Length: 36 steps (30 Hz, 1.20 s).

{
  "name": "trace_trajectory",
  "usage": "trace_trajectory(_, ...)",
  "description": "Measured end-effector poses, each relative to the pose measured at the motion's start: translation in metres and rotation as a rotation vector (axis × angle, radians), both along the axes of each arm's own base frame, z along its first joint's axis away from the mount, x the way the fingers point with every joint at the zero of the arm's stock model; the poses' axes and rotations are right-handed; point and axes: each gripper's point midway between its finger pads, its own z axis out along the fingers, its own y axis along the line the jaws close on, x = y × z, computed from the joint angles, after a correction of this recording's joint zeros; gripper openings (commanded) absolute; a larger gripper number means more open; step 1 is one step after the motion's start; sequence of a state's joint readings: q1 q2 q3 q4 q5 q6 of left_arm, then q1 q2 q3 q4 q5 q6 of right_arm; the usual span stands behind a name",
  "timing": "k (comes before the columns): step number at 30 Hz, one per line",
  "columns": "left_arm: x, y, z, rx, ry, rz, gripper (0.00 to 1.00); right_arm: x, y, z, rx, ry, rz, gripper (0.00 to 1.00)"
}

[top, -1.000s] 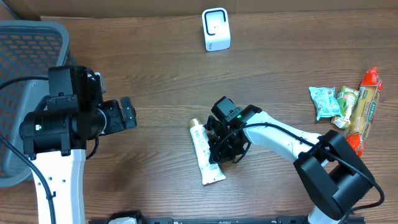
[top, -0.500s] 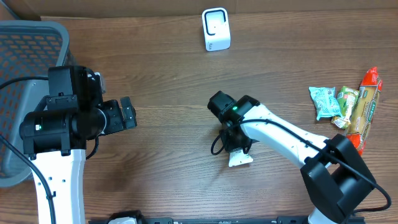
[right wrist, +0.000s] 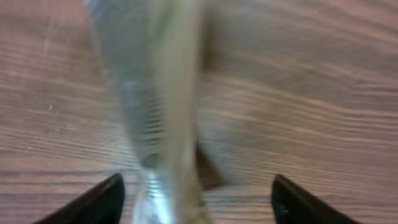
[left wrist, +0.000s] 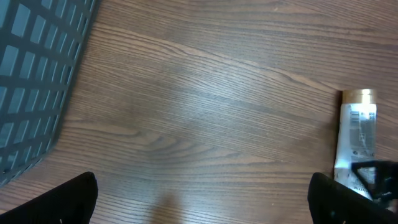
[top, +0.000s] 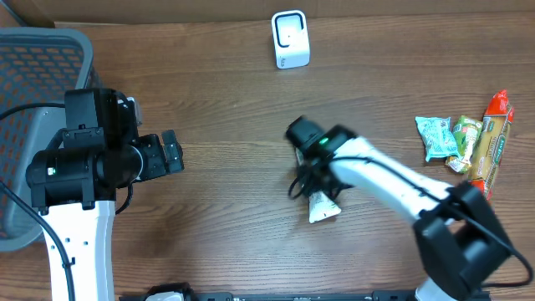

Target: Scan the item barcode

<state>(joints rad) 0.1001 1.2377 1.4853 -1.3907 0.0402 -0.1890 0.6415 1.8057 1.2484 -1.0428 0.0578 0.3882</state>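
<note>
The right fingers (right wrist: pixel 99 202) stand spread wide, released rather than clamped. In the right wrist view their two dark tips sit far apart at the bottom of the frame, with the tube (right wrist: pixel 155 124) running up between them as a blurred pale shape. It lies closer to the tip on the picture's left, and a broad strip of bare wood separates it from the other tip. The blur hides whether it brushes the nearer tip, but nothing squeezes it from both sides. From overhead, the right arm (top: pixel 384 180) reaches in from the lower right to the middle of the table (top: pixel 217 100). The wrist covers most of the tube, so only its flat crimped end shows just below the wrist. The left wrist view shows the tube lying flat on the wood with its gold cap (left wrist: pixel 357 95) at the far end and a dark part of the right arm over its near end. The white scanner (top: pixel 290 39) stands at the far edge, well apart from the tube. The left fingers (left wrist: pixel 71 202) are fully parted above bare table beside the grey basket (top: pixel 33 58), gripping and touching nothing. A few snack packets (top: pixel 464 142) lie at the right edge.
</note>
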Motion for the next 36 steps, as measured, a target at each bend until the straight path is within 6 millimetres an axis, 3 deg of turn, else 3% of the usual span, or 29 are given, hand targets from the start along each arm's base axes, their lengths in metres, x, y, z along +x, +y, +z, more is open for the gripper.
trace_trajectory(3,0.0,0.0,0.0,0.0,0.0,0.0,1.0,0.012,-0.015,0.018,0.12,0.017,-0.039,1.0)
trace_trajectory(7,0.0,0.0,0.0,0.0,0.0,0.0,1.0,0.011,-0.013,0.028,0.332,0.091,0.024,1.0)
trace_trajectory(16,0.0,0.0,0.0,0.0,0.0,0.0,1.0,-0.033,0.002,-0.011,0.526,0.203,0.112,0.96)
trace_trajectory(20,0.0,0.0,0.0,0.0,0.0,0.0,1.0,-0.036,0.009,-0.02,0.587,0.186,0.126,0.89)
trace_trajectory(26,0.0,0.0,0.0,0.0,0.0,0.0,1.0,-0.03,0.02,-0.025,0.668,0.133,0.126,0.71)
trace_trajectory(30,0.0,0.0,0.0,0.0,0.0,0.0,1.0,-0.025,0.023,-0.026,0.683,0.115,0.111,0.42)
trace_trajectory(32,0.0,0.0,0.0,0.0,0.0,0.0,0.99,-0.024,0.024,-0.025,0.69,0.115,0.1,0.22)
trace_trajectory(35,0.0,0.0,0.0,0.0,0.0,0.0,1.0,-0.023,0.027,-0.023,0.711,0.115,0.094,0.05)
trace_trajectory(36,0.0,0.0,0.0,0.0,0.0,0.0,0.99,-0.024,0.027,-0.022,0.715,0.12,0.09,0.04)
